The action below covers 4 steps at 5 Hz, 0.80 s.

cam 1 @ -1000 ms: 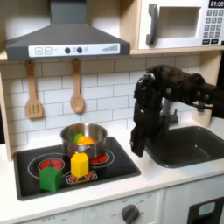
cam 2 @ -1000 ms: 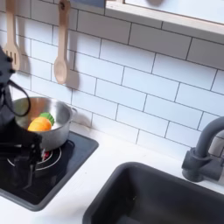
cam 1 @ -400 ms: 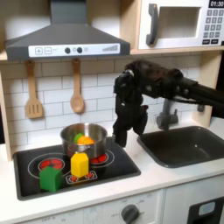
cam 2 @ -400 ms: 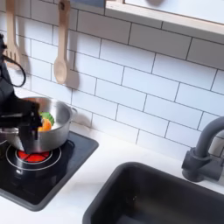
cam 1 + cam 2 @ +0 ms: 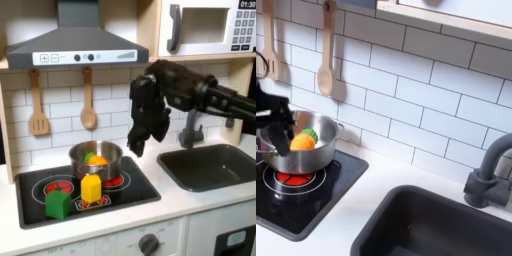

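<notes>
the gripper (image 5: pixel 137 148) is hanging in the air just right of the pot (image 5: pixel 96 158) in the first exterior view, above the stove (image 5: pixel 140 185); whether its jaws are wide or narrow cannot be told, and it is holding nothing visible. since a second ago it has been moving from over the stove's right side toward the pot and rising a little. counting around the pot: one pot, holding one orange piece (image 5: pixel 301 143) and one green piece (image 5: pixel 309 132); one yellow block (image 5: pixel 91 188) and one green block (image 5: pixel 58 204) in front of it; two wooden utensils (image 5: pixel 88 100) on the wall behind it.
</notes>
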{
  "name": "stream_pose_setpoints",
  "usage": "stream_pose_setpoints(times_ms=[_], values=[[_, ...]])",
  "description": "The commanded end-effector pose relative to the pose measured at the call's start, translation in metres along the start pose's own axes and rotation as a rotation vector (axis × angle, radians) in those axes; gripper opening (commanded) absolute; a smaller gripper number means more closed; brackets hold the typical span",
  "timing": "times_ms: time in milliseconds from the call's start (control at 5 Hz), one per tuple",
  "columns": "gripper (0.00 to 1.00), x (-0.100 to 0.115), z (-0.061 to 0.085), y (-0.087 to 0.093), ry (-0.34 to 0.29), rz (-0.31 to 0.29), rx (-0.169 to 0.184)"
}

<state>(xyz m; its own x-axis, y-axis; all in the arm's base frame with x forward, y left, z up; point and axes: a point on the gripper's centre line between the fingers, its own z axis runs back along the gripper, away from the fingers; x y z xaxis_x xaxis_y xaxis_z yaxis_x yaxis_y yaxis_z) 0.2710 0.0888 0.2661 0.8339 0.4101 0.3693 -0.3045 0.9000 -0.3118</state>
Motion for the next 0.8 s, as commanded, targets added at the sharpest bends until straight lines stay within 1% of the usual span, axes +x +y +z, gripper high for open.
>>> stream_pose_setpoints(times_ms=[0, 200, 400, 600], values=[[1.0, 0.016, 0.028, -0.006, -0.133, -0.017, -0.037], [1.0, 0.022, 0.032, -0.008, -0.153, -0.021, -0.042], [1.0, 0.033, 0.041, -0.01, -0.2, -0.004, -0.052], [1.0, 0.043, 0.041, -0.003, -0.206, 0.017, -0.037]])
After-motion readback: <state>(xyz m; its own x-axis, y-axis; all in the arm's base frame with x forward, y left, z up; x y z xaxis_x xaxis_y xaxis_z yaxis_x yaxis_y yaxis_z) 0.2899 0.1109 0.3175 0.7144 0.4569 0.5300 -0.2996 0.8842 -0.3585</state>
